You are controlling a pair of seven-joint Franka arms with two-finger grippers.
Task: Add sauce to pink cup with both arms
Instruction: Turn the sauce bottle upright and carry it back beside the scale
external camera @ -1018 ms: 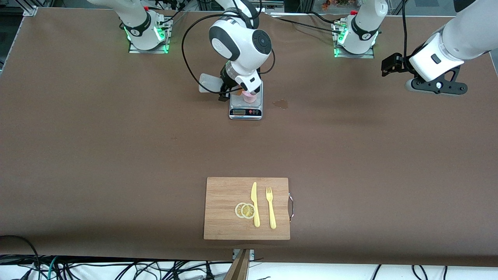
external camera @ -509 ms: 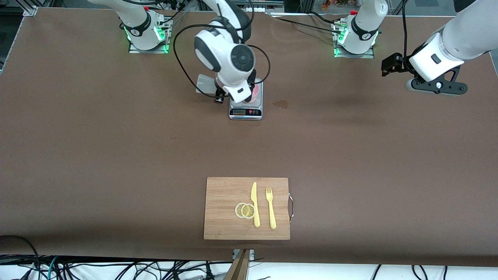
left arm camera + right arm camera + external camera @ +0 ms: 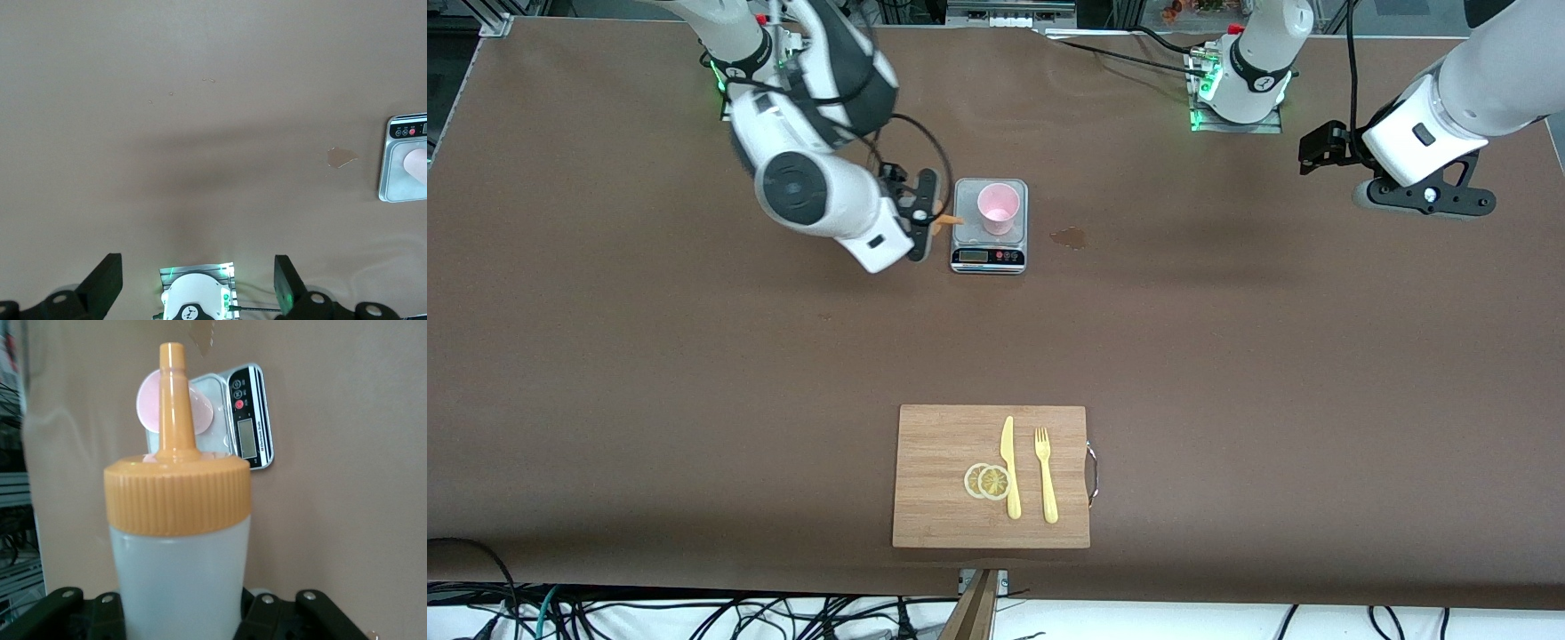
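The small pale pink tapered plastic cup (image 3: pixel 997 207) stands upright on the flat steel kitchen scale (image 3: pixel 990 255), which sits on the brown table (image 3: pixel 694 373) toward the robots' bases; in the front view the scale's dark display strip lies at the cup's six o'clock. The right gripper (image 3: pixel 925 206) hangs over the table just beside the scale, at about nine o'clock from the cup, with its fingers clamped on the small translucent whitish squeeze bottle with an orange ribbed cap and nozzle (image 3: pixel 179 540). In the front view only the orange nozzle tip shows past the gripper, pointing toward the scale, and the bottle seems tipped well over on its side, though its body is mostly hidden by the wrist there. The right wrist view looks along the bottle, its nozzle lined up toward the cup and scale. The left gripper (image 3: pixel 197 283) waits over the table at the left arm's end, well apart from the scale, its fingers spread wide with nothing between them. A small brownish stain (image 3: pixel 1069 236) marks the table at about four o'clock from the cup. Nearer the front camera lies a rectangular wooden cutting board (image 3: pixel 934 444) carrying two round lemon slices (image 3: pixel 987 481), a yellow plastic knife (image 3: pixel 1009 467) and a yellow plastic fork (image 3: pixel 1046 474).
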